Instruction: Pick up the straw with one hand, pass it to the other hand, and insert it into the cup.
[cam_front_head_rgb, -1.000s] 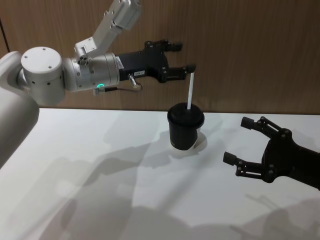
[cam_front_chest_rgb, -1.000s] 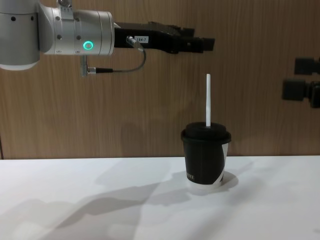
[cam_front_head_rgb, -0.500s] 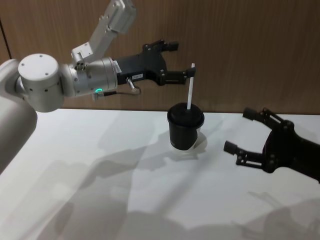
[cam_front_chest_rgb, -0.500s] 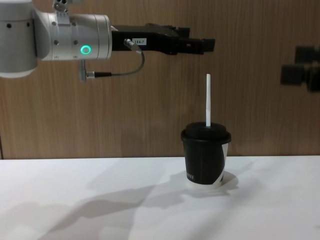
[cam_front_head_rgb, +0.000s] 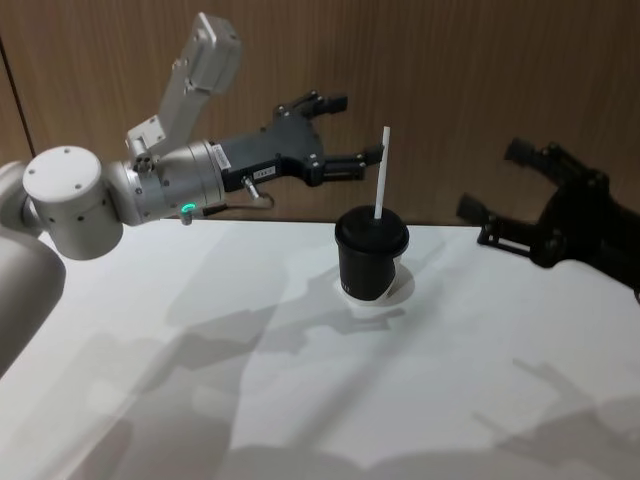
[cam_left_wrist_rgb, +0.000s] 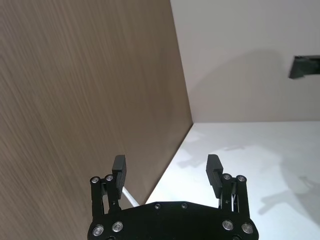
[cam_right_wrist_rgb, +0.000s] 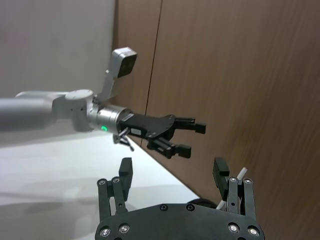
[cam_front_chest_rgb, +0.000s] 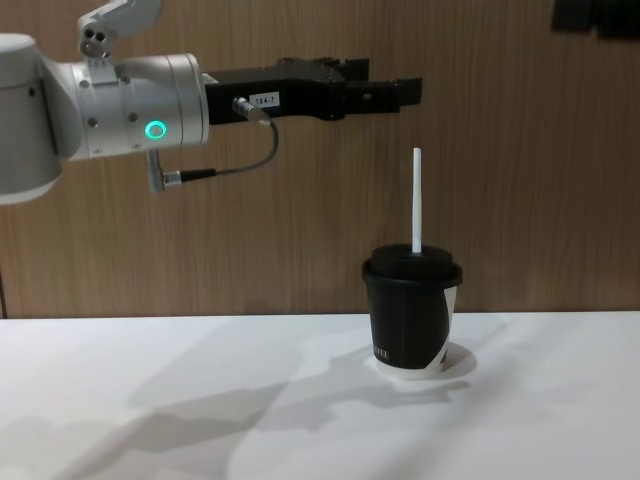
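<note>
The white straw (cam_front_head_rgb: 381, 172) (cam_front_chest_rgb: 416, 200) stands upright in the lid of the black cup (cam_front_head_rgb: 369, 258) (cam_front_chest_rgb: 409, 318), held by nothing. My left gripper (cam_front_head_rgb: 352, 128) (cam_front_chest_rgb: 398, 90), with its silver wrist and green ring, hovers open above and to the left of the straw's top, clear of it. Its own wrist view shows the left gripper (cam_left_wrist_rgb: 166, 165) with the jaws wide apart and nothing between them. My right gripper (cam_front_head_rgb: 492, 180) (cam_right_wrist_rgb: 172, 170) is raised to the right of the cup, open and holding nothing.
The cup sits near the back of the white table (cam_front_head_rgb: 300, 380). A wooden wall (cam_front_head_rgb: 480, 80) rises right behind it. Open tabletop lies in front and to both sides.
The left gripper has drawn back to the left, away from the straw's top. The right gripper has risen off the table. The straw stays in the cup.
</note>
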